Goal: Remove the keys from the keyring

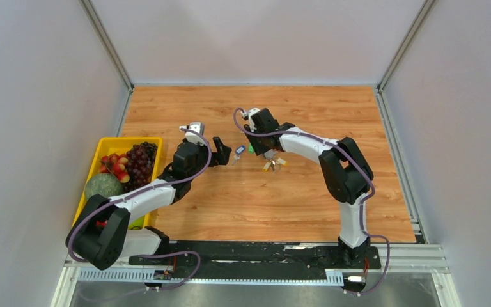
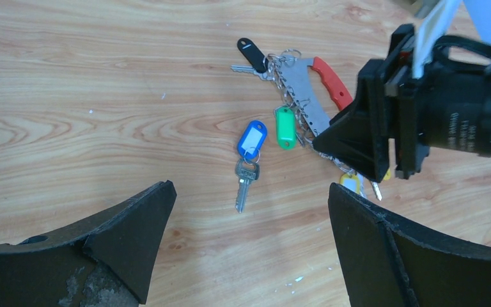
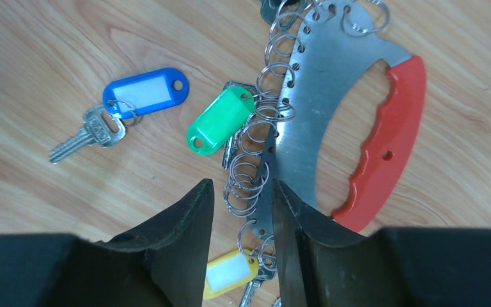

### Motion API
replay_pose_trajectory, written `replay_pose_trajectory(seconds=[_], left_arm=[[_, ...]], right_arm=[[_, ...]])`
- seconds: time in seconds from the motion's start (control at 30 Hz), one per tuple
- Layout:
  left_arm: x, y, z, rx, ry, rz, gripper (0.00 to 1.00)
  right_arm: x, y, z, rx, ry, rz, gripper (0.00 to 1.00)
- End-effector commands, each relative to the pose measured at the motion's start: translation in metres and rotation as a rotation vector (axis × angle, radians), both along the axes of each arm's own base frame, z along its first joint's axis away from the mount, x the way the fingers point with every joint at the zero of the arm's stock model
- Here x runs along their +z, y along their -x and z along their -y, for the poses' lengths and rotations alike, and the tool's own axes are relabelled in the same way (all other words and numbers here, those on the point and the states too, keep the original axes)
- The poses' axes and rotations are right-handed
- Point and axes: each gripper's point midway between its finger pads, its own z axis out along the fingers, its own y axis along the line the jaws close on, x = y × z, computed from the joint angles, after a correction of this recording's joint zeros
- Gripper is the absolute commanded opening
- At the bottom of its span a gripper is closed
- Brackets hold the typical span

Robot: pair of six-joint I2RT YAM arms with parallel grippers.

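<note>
The keyring (image 3: 332, 83) is a grey metal plate with a red curved handle (image 3: 383, 147) and a row of small wire rings along one edge. It lies flat on the wood. On its rings hang a green-tagged key (image 3: 220, 120), a yellow-tagged key (image 3: 230, 272) and a black-tagged key (image 2: 252, 52). A blue-tagged key (image 3: 144, 93) lies alone to the left, apart from the plate. My right gripper (image 3: 241, 188) points down over the plate's ringed edge, jaws narrowly open astride the rings. My left gripper (image 2: 249, 187) is wide open, just short of the blue-tagged key (image 2: 251, 139).
A yellow basket (image 1: 112, 142) at the table's left edge holds grapes, apples and a green melon, beside my left arm. Grey walls close the table on three sides. The two grippers (image 1: 227, 148) (image 1: 267, 153) face each other closely mid-table.
</note>
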Motion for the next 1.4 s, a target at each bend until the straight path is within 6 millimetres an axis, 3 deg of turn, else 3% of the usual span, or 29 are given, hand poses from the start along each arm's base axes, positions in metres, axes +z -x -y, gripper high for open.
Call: replay_pose_trajectory(seconds=[0.0,0.17,0.27,0.37,0.47,0.73,1.03,1.37], left_arm=[[0.021,-0.002,-0.001,0.008,0.028,0.073,1.0],[0.023,-0.002,-0.005,0.028,0.028,0.085,1.0],[0.023,-0.001,-0.005,0.025,0.026,0.086,1.0],[0.022,-0.002,-0.005,0.024,0.024,0.085,1.0],[0.02,-0.001,-0.004,0.017,0.021,0.083,1.0],[0.018,0.002,0.012,-0.076,0.029,0.093,1.0],[0.019,0.008,0.026,-0.169,0.04,0.104,1.0],[0.037,0.022,0.055,-0.363,0.098,0.187,0.95]], right_arm=[[-0.01,-0.006,0.0,0.014,0.049,-0.016,0.42],[-0.027,-0.011,0.007,-0.018,0.103,-0.036,0.41],[-0.038,-0.012,0.013,-0.049,0.147,-0.056,0.29],[-0.035,-0.011,0.016,-0.064,0.153,-0.05,0.1],[-0.019,-0.012,0.014,-0.061,0.109,-0.005,0.0],[0.032,-0.007,0.016,-0.086,-0.012,0.109,0.0],[0.08,0.025,0.021,-0.017,-0.125,0.174,0.0],[0.181,0.055,0.019,0.036,-0.348,0.301,0.0]])
